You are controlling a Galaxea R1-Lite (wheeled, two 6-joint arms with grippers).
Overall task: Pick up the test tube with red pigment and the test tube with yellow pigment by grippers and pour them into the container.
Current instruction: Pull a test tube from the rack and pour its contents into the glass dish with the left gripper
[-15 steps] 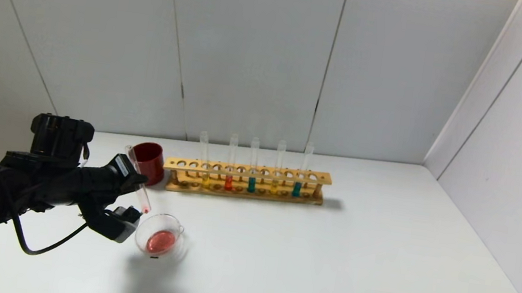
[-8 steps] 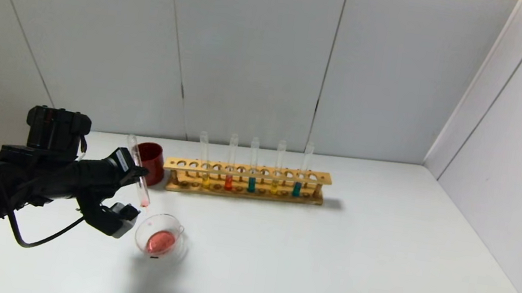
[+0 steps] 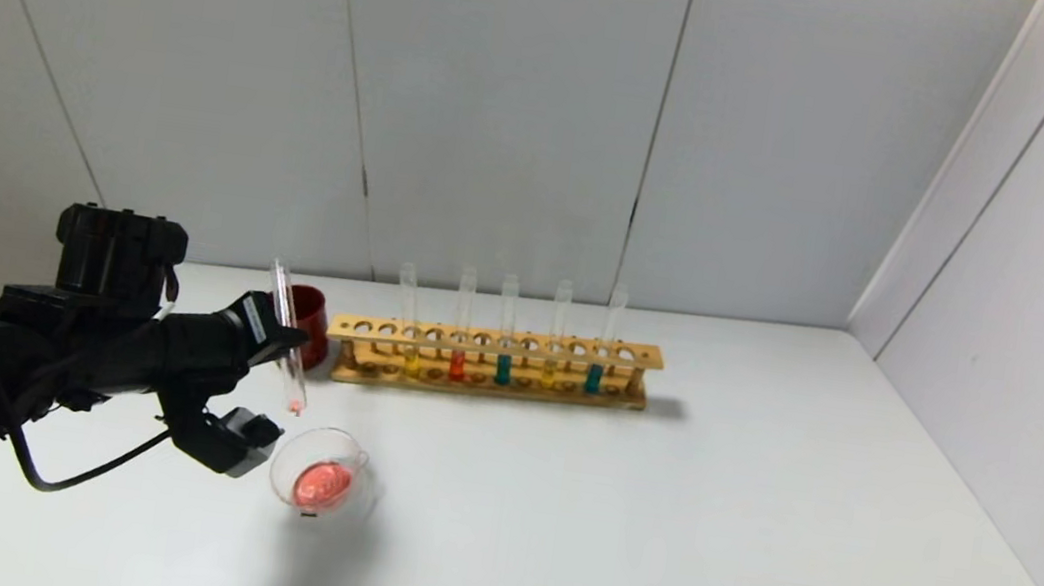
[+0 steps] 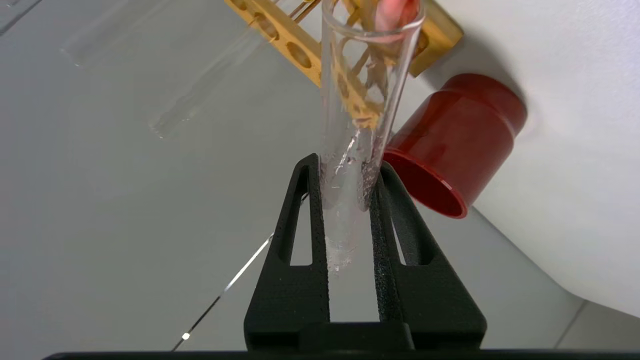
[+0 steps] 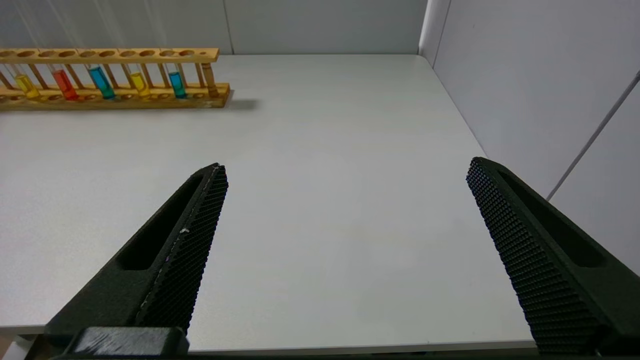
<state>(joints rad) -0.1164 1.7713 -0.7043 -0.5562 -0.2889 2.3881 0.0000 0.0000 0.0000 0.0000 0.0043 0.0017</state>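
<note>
My left gripper [image 3: 277,341] is shut on the test tube with red pigment [image 3: 288,353]. It holds the tube almost upside down, up and to the left of the container [image 3: 319,480], a clear glass dish with red liquid in it. Only a red trace shows at the tube's lower end. In the left wrist view the tube [image 4: 357,115] sits between the black fingers [image 4: 300,200]. A second red tube [image 3: 457,363] and two yellow tubes [image 3: 410,359] [image 3: 549,373] stand in the wooden rack [image 3: 495,342]. My right gripper [image 5: 345,167] is open and empty over bare table.
A dark red cup [image 3: 309,315] stands just behind the held tube, at the rack's left end. Two teal tubes [image 3: 503,368] [image 3: 593,378] also stand in the rack. Walls close the table's back and right sides.
The left gripper has swung the held tube from a tilt over the dish to nearly straight upside down and lifted it a little. The dish and rack have not moved.
</note>
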